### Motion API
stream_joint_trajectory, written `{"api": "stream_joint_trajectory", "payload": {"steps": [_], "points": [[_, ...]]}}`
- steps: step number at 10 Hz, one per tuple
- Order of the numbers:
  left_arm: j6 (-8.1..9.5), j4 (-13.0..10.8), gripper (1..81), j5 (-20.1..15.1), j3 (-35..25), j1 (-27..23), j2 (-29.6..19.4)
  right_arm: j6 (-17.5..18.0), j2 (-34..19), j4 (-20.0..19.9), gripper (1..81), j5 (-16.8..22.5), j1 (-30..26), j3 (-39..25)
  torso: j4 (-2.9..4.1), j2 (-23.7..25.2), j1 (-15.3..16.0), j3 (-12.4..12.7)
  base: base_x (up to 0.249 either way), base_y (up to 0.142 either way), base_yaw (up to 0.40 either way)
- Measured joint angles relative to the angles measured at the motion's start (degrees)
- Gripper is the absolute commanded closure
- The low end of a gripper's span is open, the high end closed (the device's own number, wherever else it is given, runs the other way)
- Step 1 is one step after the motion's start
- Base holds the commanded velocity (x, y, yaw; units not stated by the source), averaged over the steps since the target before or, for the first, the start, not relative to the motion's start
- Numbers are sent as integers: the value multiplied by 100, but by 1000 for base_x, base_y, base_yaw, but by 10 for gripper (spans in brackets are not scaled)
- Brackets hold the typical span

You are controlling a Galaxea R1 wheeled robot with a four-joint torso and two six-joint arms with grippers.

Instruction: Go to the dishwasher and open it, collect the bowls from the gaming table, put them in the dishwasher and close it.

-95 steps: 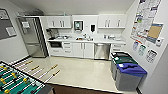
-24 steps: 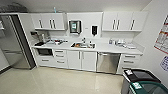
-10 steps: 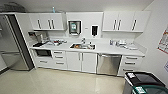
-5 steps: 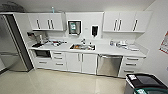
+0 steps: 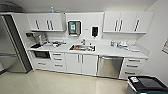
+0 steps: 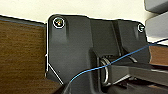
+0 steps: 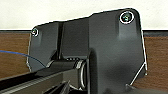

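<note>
You faced a kitchenette wall from across a pale glossy floor [image 5: 57,82]. The dishwasher [image 5: 110,67] sat under the white counter [image 5: 110,51], right of the sink [image 5: 82,47] and its double-door base cabinet [image 5: 81,63], with a stack of white drawers [image 5: 131,67] on its other side. Its steel door was shut, flush with the neighbouring fronts. Left of the sink cabinet were more drawers [image 5: 58,60] and a dark-fronted oven [image 5: 41,54], then a tall steel fridge [image 5: 12,47] at the far left. White wall cabinets [image 5: 47,22] hung above, with a paper-towel dispenser [image 5: 74,27] and a small dark soap dispenser [image 5: 94,31] between the two cabinet groups. Counter clutter was too blurred to name. A dark-lidded bin [image 5: 147,83] stood at the lower right.

Both wrist views gave you the robot's own dark plate against brown wood panelling [image 6: 22,55], with a thin blue cable [image 6: 120,60] crossing in front. For both the left and the right gripper, you couldn't tell if the tool was released or clenched.
</note>
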State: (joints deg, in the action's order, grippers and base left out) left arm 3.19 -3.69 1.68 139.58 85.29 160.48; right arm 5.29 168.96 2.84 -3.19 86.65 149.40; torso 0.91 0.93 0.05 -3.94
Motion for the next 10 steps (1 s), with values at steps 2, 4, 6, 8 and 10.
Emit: {"api": "stream_joint_trajectory", "payload": {"steps": [2, 4, 6, 8, 10], "points": [[0, 0, 10, 11, -17, -39, 44, 0, -46, 0, 10, -11, -33, 38, 0, -5, 5, -2, 107, 0, 0], [-2, 0, 10, 5, -2, -6, 0, 0, -11, 0, 10, 0, 28, 20, 0, 0, -6, 0, 106, 0, 0], [-2, 0, 10, -1, -5, 13, 13, -2, -33, 0, 10, 4, 37, 24, 0, 0, -8, 0, 106, 0, 0], [-2, 0, 10, 0, -5, 11, 11, 0, -16, 0, 10, 2, 32, 24, 0, 0, -10, 2, 106, 0, 0], [-2, 0, 10, 22, 5, -48, -46, -2, 0, 0, 10, -22, -13, -11, 0, -2, -5, 0, 109, 0, 0]]}}
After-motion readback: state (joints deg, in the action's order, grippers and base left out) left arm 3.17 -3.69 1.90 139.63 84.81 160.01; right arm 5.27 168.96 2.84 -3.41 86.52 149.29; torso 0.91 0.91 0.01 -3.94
